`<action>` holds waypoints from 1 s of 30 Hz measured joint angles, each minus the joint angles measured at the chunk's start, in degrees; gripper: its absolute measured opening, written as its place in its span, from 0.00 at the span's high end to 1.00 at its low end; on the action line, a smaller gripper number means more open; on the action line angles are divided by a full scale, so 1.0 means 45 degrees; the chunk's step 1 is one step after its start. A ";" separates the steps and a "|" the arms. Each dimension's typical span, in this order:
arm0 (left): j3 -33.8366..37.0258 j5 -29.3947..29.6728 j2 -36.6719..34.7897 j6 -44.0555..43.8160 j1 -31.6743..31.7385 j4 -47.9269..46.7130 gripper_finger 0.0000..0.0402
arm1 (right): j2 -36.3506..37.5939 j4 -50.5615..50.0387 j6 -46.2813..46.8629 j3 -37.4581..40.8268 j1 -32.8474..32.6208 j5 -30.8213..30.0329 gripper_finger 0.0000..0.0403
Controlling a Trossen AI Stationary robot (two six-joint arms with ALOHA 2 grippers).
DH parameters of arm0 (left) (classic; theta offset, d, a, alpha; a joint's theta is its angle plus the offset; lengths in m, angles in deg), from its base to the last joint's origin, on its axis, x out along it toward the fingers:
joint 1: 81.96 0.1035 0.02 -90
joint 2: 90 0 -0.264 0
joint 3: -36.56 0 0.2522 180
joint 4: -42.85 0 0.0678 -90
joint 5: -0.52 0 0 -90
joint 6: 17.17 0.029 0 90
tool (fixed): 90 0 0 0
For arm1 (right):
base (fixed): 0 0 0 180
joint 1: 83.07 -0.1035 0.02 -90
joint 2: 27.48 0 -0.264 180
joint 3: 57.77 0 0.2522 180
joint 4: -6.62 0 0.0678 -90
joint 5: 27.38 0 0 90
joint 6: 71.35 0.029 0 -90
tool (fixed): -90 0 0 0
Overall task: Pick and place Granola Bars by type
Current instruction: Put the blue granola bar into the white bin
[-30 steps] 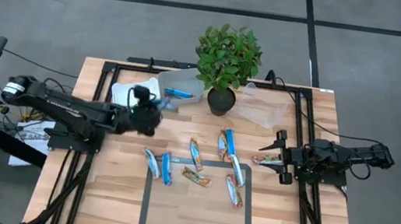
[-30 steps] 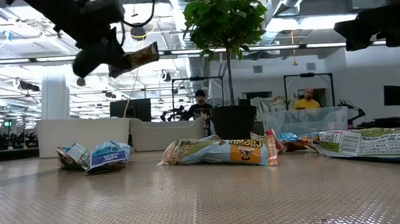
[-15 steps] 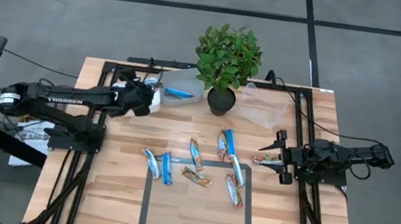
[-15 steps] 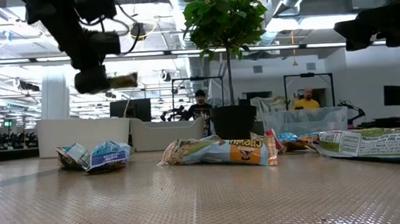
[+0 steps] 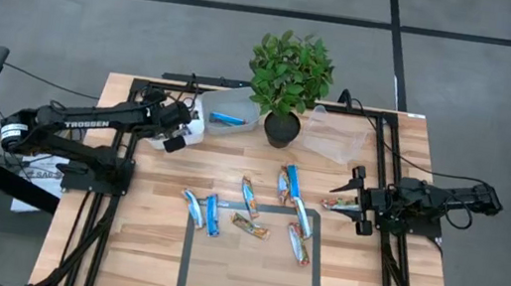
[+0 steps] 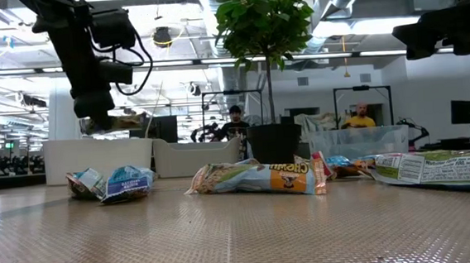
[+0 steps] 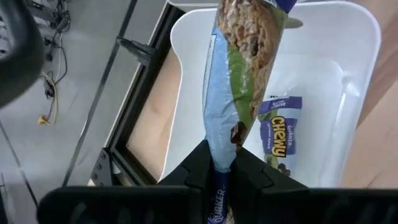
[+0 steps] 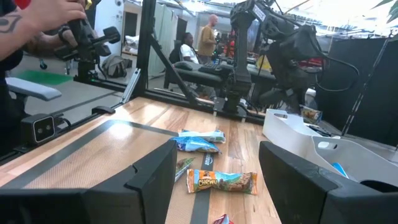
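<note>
Hanging over the white rectangular plastic tub [image 7: 357, 37] at your table's back left, the left gripper [image 7: 222, 163] pinches a blue-green chewy bar [image 7: 239, 81]. Only its wrist view shows another bar [image 7: 277, 132] inside. Remaining wrapped bars [image 5: 248, 209] lie mid-table with room around. The right gripper [image 5: 341, 194] waits half open at the right edge.

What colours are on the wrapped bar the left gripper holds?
Light blue and green wrapped granola bar, clearest in the left wrist view.
</note>
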 joint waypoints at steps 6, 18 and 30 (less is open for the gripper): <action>0.0000 -0.0181 0.0000 0.0077 -0.0005 -0.0110 0.82 | 0.0000 0.0000 0.0002 -0.0001 0.0000 0.0000 0.44; 0.0000 0.0499 0.0000 0.0002 -0.0010 -0.0100 0.61 | 0.0000 0.0000 -0.0002 -0.0001 0.0000 0.0000 0.45; 0.0000 0.0525 -0.0112 0.0185 -0.0268 0.0156 0.56 | 0.0000 0.0000 -0.0001 0.0000 0.0000 0.0000 0.44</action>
